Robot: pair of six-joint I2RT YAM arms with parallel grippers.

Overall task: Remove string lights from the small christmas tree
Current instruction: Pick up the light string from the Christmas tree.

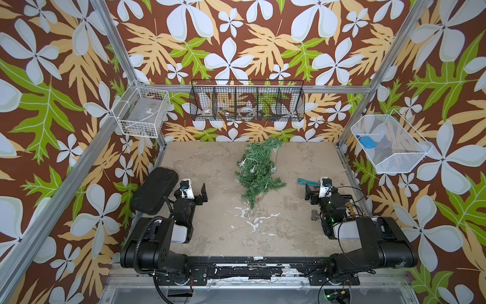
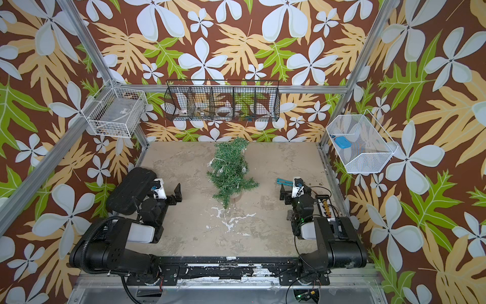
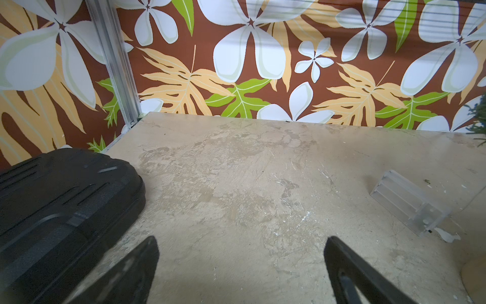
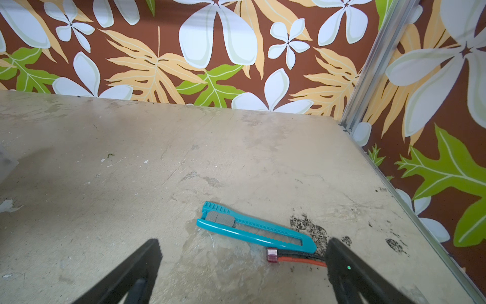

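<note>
The small christmas tree (image 1: 256,173) (image 2: 228,172), dark green and bushy, stands mid-table toward the back wall in both top views. The string lights (image 1: 252,170) (image 2: 220,171) lie across its branches as a pale wire with clear round and star bulbs. My left gripper (image 1: 193,190) (image 3: 241,240) is open over bare table, well left of the tree. My right gripper (image 1: 317,189) (image 4: 243,240) is open too, well right of the tree, with nothing between its fingers. Only a tip of the tree (image 3: 480,123) shows in the left wrist view.
A black case (image 1: 155,189) (image 3: 57,210) lies beside the left gripper. A teal utility knife (image 4: 252,229) (image 1: 306,181) and a red-and-black cable (image 4: 294,259) lie just ahead of the right gripper. A clear plastic piece (image 3: 405,202) lies on the table. Wire baskets (image 1: 247,102) hang on the walls.
</note>
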